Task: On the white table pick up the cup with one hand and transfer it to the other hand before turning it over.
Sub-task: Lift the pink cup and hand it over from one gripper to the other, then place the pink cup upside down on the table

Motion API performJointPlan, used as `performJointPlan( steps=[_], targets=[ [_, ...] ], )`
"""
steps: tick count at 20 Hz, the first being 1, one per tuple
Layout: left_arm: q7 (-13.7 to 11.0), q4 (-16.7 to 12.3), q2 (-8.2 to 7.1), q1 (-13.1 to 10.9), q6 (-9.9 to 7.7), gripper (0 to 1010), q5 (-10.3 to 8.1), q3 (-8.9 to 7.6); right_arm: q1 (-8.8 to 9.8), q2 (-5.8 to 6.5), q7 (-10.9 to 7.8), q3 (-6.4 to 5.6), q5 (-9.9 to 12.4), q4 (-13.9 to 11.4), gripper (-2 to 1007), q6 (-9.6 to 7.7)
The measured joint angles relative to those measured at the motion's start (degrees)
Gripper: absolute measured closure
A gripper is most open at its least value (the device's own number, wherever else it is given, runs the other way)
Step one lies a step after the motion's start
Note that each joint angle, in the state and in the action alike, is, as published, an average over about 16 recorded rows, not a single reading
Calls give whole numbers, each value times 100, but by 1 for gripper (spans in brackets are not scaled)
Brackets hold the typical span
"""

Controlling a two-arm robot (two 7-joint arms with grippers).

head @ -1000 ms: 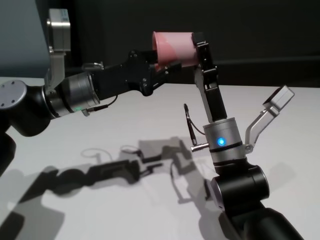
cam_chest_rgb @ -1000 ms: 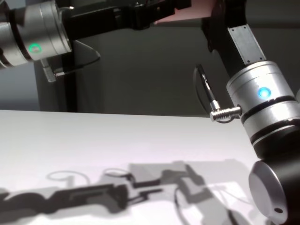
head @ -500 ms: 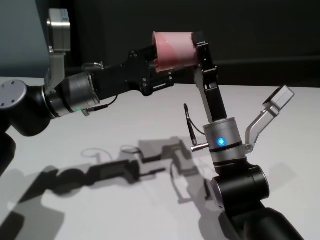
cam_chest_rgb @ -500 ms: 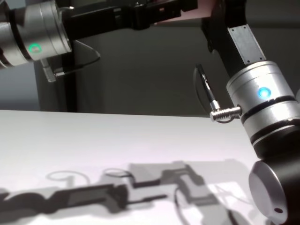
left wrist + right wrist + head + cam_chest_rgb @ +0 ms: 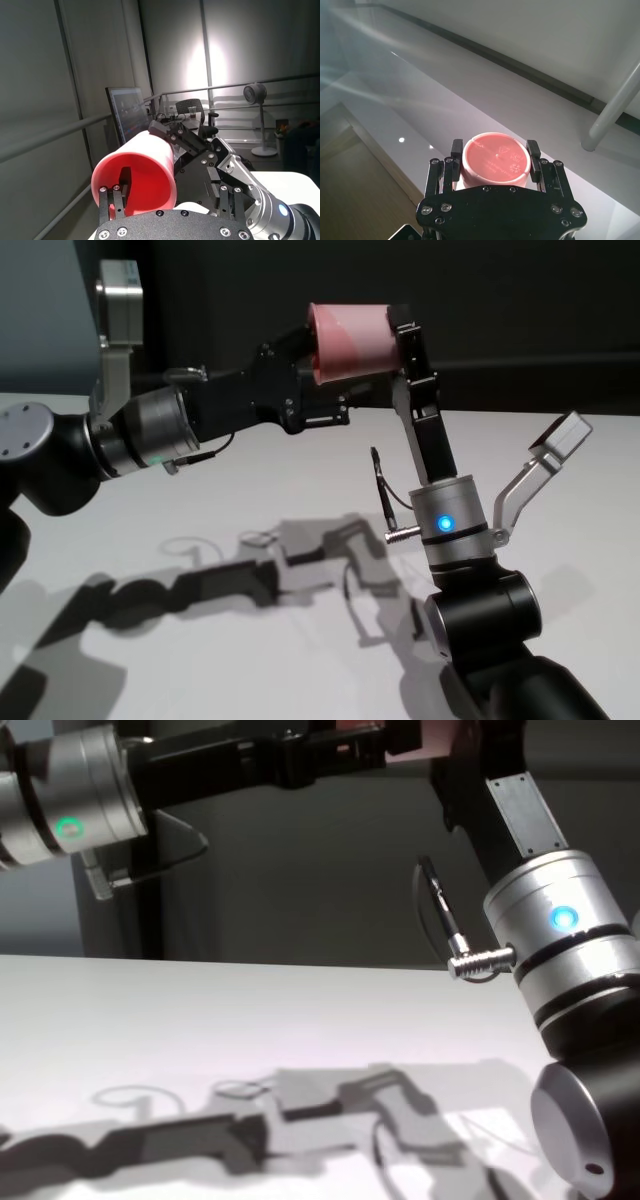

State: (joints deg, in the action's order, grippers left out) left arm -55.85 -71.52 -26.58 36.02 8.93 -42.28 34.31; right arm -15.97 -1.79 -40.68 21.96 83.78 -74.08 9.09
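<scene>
The salmon-pink cup (image 5: 352, 337) lies on its side high above the white table (image 5: 250, 470), mouth toward my left arm. My right gripper (image 5: 385, 340), on the blue-lit arm, is shut on it near the base; the right wrist view shows the base (image 5: 496, 156) between both fingers (image 5: 532, 149). My left gripper (image 5: 318, 380), on the green-lit arm, is open at the cup's mouth. In the left wrist view one fingertip (image 5: 125, 181) shows inside the cup (image 5: 145, 160), and the other finger (image 5: 230, 200) stands clear of it. Only a pink sliver (image 5: 437, 732) shows in the chest view.
Both arms cast shadows on the table (image 5: 200, 1010) below them. The right arm's camera bracket (image 5: 555, 440) sticks out to the right and the left arm's bracket (image 5: 120, 290) sticks up at the back left. A dark wall runs behind the table.
My left gripper has opened its fingers off the cup's wall and shifted a little down. The cup stays in the right gripper, tilted slightly.
</scene>
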Motion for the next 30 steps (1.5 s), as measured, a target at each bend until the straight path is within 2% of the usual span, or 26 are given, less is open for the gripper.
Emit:
performJointPlan(
  steps=[8, 14, 18, 24, 30],
  targets=[
    [400, -423, -376, -453, -49, 13, -22, -226, 0, 0, 1, 0, 0, 0, 266, 0],
    [907, -866, -731, -982, -76, 7, -2, -516, 0, 0, 1, 0, 0, -1, 266, 0],
    [1353, -1113, -886, -1338, -48, 7, 84, -712, 0, 0, 0, 0, 0, -1, 266, 0],
    [2220, -1373, -942, -1849, 59, 7, 354, -1005, 0, 0, 0, 0, 0, -1, 266, 0],
    [3059, -1451, -814, -2241, 164, 7, 691, -1233, 0, 0, 0, 0, 0, -1, 266, 0]
  ],
)
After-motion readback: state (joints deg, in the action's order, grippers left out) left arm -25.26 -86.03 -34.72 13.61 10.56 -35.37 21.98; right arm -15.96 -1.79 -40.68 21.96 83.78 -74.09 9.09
